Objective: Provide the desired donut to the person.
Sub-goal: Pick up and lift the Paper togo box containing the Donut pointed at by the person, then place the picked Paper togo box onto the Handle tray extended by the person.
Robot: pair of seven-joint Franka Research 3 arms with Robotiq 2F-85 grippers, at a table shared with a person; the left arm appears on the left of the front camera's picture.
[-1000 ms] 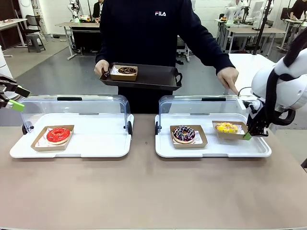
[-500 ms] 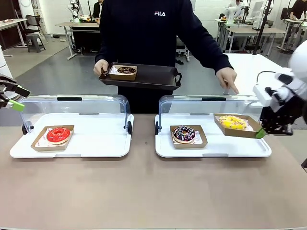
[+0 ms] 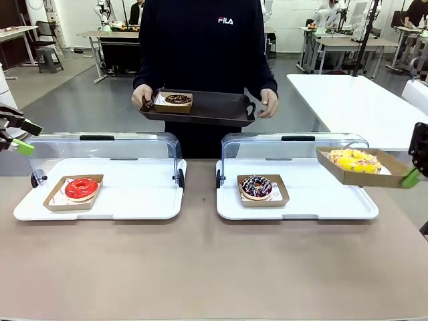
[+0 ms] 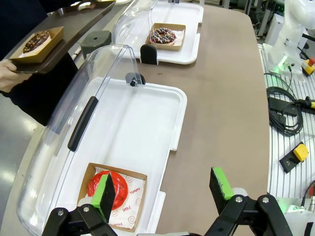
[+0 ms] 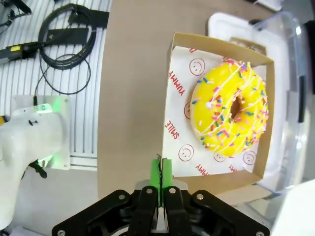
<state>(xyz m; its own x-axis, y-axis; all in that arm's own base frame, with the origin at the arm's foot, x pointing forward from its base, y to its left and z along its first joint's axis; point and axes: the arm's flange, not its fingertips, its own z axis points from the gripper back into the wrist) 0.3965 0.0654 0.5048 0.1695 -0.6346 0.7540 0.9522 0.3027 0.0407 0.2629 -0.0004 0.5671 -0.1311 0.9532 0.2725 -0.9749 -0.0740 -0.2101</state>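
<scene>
Raised and swung rightward over the last second, farther from the black rectangular serving tray [image 3: 214, 108]. Pinched shut in the right gripper [image 3: 413, 175] [image 5: 161, 172]: one wall of the brown open cardboard box [image 3: 364, 175] [image 5: 179, 93] carrying the yellow sprinkled donut [image 3: 354, 160] [image 5: 230, 110]. Hangs roughly level in the air, well to the right of the serving tray, lower and nearer the robot. Held out by the person, one hand [image 3: 269, 102] at the serving tray's left handle. Long axis left to right; a chocolate donut in its own box [image 3: 176, 99] at the left end, right end bare. Probably calls for a carry forward and leftward onto that bare end, the side facing the loaded gripper. Spread wide and empty, left gripper [image 3: 25, 138] [image 4: 162, 189], well left of the serving tray.
</scene>
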